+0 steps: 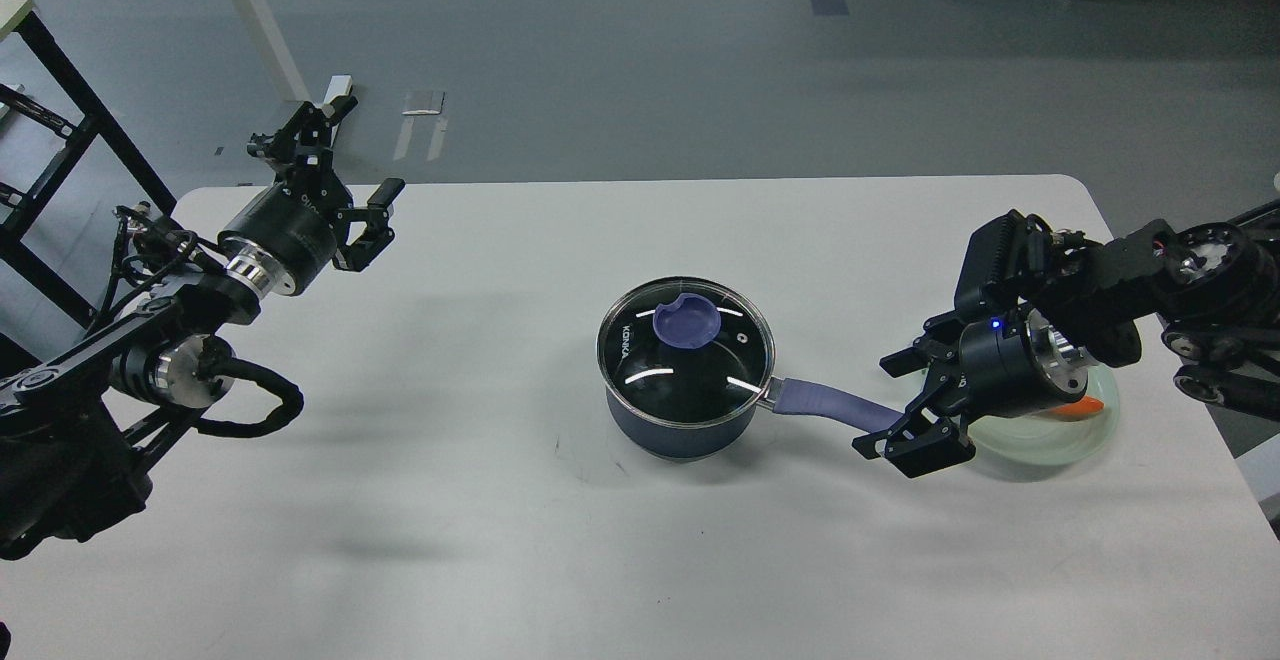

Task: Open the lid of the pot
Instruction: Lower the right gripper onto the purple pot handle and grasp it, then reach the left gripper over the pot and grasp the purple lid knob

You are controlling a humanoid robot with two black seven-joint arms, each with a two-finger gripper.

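A dark blue pot stands mid-table with its glass lid on it. The lid has a purple knob. The pot's purple handle points right. My right gripper is open, its fingers standing on either side of the handle's far end, not closed on it. My left gripper is open and empty above the table's far left corner, far from the pot.
A pale green plate lies right of the pot, mostly hidden behind my right wrist. An orange carrot tip shows on it. A black rack stands off the table's left.
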